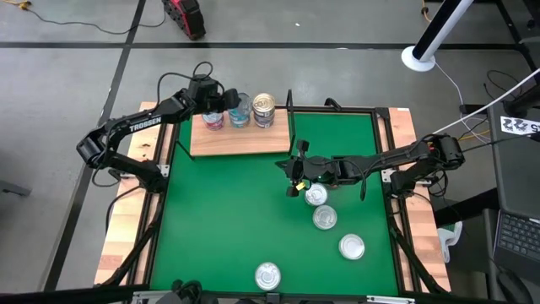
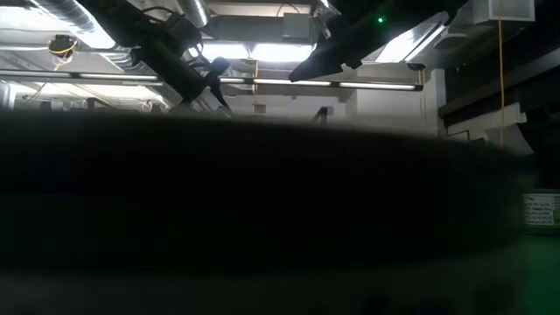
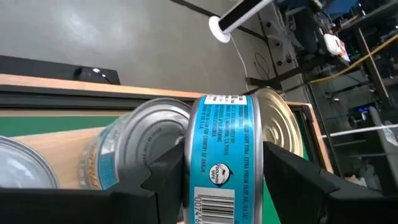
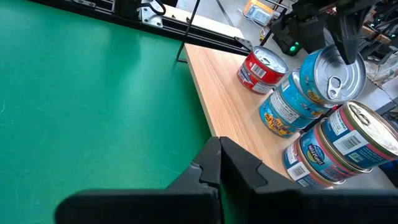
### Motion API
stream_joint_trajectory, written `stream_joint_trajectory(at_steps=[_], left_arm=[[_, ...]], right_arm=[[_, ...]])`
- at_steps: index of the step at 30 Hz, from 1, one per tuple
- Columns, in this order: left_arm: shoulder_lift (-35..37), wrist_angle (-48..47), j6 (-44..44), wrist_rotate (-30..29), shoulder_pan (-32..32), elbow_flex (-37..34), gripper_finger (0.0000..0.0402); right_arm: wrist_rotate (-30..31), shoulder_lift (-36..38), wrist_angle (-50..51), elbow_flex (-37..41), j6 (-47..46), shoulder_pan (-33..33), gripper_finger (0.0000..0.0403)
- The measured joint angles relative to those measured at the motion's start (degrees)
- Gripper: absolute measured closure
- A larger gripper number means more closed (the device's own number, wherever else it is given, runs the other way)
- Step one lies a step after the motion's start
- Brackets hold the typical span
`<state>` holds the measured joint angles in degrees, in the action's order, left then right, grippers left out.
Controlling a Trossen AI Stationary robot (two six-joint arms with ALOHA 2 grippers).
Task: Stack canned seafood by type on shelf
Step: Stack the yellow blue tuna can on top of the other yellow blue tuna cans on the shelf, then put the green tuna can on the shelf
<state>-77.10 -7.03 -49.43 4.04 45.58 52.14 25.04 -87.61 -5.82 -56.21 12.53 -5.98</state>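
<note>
Your left tool [image 3: 224,180] stands closed on a blue tin [image 3: 224,149] above the shelf [image 1: 240,141]; right tool [image 4: 219,163] clenched, empty. Tins are rigid, slippery: grip the sides.

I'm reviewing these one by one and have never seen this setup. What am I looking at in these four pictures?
This is a table robot with two dark arms, each ending in a two-finger gripper. One picture looks straight down on the table. One looks level across it but is mostly blocked and dark. The other two come from cameras on the arms' wrists.

A green mat covers the table, and a wooden shelf at its far edge already carries several tins, including a red tin. Four loose tins lie on the mat.

The left gripper is at the shelf, around a blue-teal tin. It is gripping the tin. The right gripper is shut and empty over the mat.
</note>
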Motion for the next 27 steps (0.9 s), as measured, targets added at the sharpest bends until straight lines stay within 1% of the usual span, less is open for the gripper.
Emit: stream_joint_trajectory(at_steps=[8, 24, 27], left_arm=[[0.0, 0.0, 0.1, -3.6, 0.1, 0.0, 0.0213], [0.0, 0.1, 0.5, -5.4, 4.9, 0.0, 0.0212], [0.0, 0.8, 2.2, -5.4, 4.9, 0.0, 0.0212]], right_arm=[[0.0, 0.0, 0.0, 0.0, 0.0, 0.0, 0.0393], [0.0, 0.0, 0.0, 0.0, 0.0, 0.0, 0.0393], [0.0, 0.0, 0.0, 0.0, 0.0, 0.0, 0.0393]])
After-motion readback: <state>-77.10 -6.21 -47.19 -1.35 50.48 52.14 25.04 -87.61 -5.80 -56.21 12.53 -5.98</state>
